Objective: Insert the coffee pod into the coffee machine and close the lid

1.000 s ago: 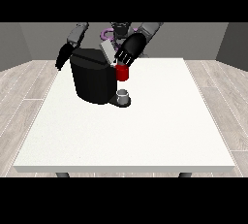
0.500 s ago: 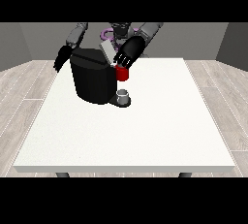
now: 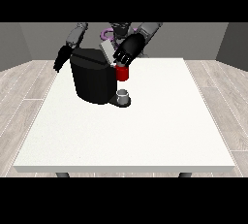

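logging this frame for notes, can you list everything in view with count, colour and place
table: 1, white, fills the middle of the view
coffee machine: 1, black, on the table's far part, towards the view's left
lid: 1, grey, raised at the machine's top
red thing: 1, red, at the machine's front, below the hand
grey thing: 1, grey, on the machine's base under the red thing; cannot tell if it is the pod
floor: pale wood planks, around the table
hand at the view's right: 1, black, over the machine's top front
hand at the view's left: 1, black, beside the machine, hanging low
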`<move>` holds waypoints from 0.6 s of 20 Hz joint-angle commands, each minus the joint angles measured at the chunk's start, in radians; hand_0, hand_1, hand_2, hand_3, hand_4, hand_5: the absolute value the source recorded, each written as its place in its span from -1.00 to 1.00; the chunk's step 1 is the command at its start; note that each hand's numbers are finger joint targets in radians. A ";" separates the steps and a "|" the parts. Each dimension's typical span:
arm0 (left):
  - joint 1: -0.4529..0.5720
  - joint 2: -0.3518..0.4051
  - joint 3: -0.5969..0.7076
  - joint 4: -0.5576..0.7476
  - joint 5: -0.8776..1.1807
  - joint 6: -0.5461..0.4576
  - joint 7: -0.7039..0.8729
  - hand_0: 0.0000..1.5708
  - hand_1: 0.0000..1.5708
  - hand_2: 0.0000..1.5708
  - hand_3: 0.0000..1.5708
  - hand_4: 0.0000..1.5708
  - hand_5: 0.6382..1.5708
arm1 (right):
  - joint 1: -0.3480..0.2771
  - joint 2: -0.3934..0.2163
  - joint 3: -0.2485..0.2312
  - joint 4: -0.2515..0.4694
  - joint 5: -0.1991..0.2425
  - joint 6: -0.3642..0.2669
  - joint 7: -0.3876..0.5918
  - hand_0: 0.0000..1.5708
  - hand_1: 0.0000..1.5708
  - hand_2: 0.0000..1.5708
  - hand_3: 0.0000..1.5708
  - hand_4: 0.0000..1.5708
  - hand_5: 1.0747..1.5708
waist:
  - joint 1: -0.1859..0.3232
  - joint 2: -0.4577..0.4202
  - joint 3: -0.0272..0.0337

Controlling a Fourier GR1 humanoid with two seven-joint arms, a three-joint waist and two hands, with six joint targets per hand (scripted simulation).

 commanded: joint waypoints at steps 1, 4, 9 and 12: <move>0.013 0.055 0.022 0.033 -0.006 0.030 -0.048 0.50 0.50 0.53 0.49 -0.55 1.00 | 0.019 0.038 0.056 -0.069 0.017 0.000 0.070 -1.00 -1.00 -1.00 -1.00 -1.00 1.00 | -0.040 -0.007 -0.0008; 0.014 -0.051 -0.042 -0.014 -0.054 0.075 0.030 0.56 0.56 0.58 0.47 -1.00 1.00 | -0.011 -0.006 -0.015 0.022 -0.003 -0.006 -0.006 -1.00 -1.00 -1.00 -1.00 -1.00 1.00 | 0.006 -0.004 0.0003; 0.043 -0.004 -0.085 -0.009 -0.116 0.109 -0.035 0.49 0.49 0.52 0.36 -1.00 1.00 | 0.010 -0.015 0.003 -0.021 -0.001 0.017 0.020 -1.00 -1.00 -1.00 -1.00 -1.00 1.00 | -0.021 -0.007 -0.0001; 0.013 0.052 -0.065 0.011 -0.112 0.088 -0.076 0.49 0.49 0.49 0.30 -1.00 1.00 | -0.022 0.018 0.005 -0.013 0.015 -0.034 0.007 -1.00 -1.00 -1.00 -1.00 -1.00 1.00 | 0.003 0.063 -0.0001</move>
